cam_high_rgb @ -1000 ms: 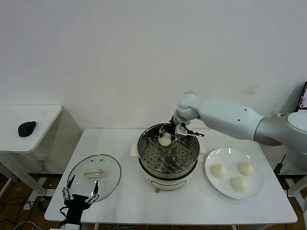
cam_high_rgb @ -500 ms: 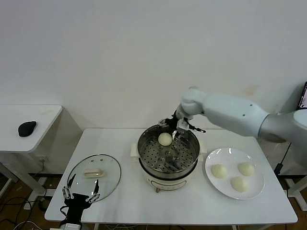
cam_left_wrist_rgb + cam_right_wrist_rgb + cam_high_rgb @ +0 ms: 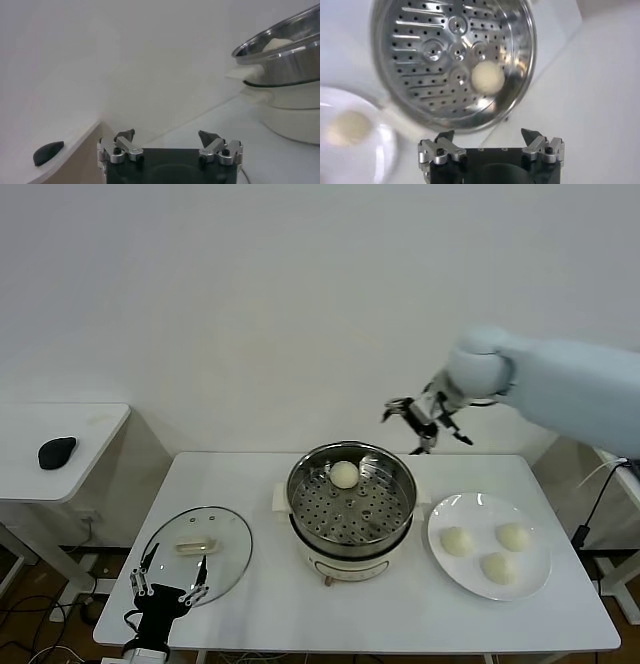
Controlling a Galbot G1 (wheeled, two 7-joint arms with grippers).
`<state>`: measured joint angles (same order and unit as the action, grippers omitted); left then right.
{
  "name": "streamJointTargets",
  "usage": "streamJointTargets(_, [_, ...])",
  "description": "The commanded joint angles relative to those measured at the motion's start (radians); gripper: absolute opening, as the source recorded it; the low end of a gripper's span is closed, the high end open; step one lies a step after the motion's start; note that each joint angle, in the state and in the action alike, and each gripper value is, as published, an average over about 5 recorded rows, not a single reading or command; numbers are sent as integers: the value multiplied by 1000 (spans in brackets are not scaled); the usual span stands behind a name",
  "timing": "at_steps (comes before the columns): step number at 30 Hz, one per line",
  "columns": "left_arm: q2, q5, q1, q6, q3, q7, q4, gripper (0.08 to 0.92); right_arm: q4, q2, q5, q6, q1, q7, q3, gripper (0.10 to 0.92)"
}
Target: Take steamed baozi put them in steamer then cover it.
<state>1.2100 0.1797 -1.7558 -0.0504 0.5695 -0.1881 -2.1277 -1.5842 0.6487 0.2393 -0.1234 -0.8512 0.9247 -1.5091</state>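
Your right gripper point(image 3: 427, 424) hangs wide open and empty, above the steamer's point(image 3: 350, 529) far right. One baozi point(image 3: 344, 474) sits on its far side; three point(image 3: 458, 541) remain on the plate point(image 3: 533, 582). Left gripper point(image 3: 168, 586) waits open near the table's left front corner.

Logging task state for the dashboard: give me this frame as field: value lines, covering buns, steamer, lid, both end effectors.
buns in steamer: one baozi on the perforated tray, toward the far rim
buns on plate: three on the white plate, right of the steamer
steamer: uncovered, centre of table
glass lid: flat on the table, left of the steamer
right end effector: open, empty, raised behind and to the right of the steamer
left end effector: open, empty, parked at the table's near left edge by the lid
remaining: three buns, then lid
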Motion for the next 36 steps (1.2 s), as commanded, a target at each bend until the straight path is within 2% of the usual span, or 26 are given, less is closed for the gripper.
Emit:
streamJointTargets(1, [-8, -2, -1, 1, -1, -1, -6, 823, -155, -231, 124, -220, -83, 32, -87, 823])
streamJointTargets(6, [-11, -5, -1, 2, -2, -3, -6, 823, -162, -327, 40, -204, 76, 16, -43, 823])
streamJointTargets(12, [-7, -5, 4, 1, 2, -1, -5, 823, -109, -360, -64, -167, 375, 16, 176, 823])
streamJointTargets(19, [-3, -11, 14, -1, 15, 2, 8, 823, 24, -292, -149, -139, 627, 16, 380, 823])
streamJointTargets(27, [6, -11, 4, 1, 31, 2, 17, 823, 169, -173, -224, -106, 766, -1, 502, 823])
streamJointTargets(36, [12, -11, 0, 1, 40, 4, 20, 823, 225, -95, -274, -100, 848, -6, 551, 823])
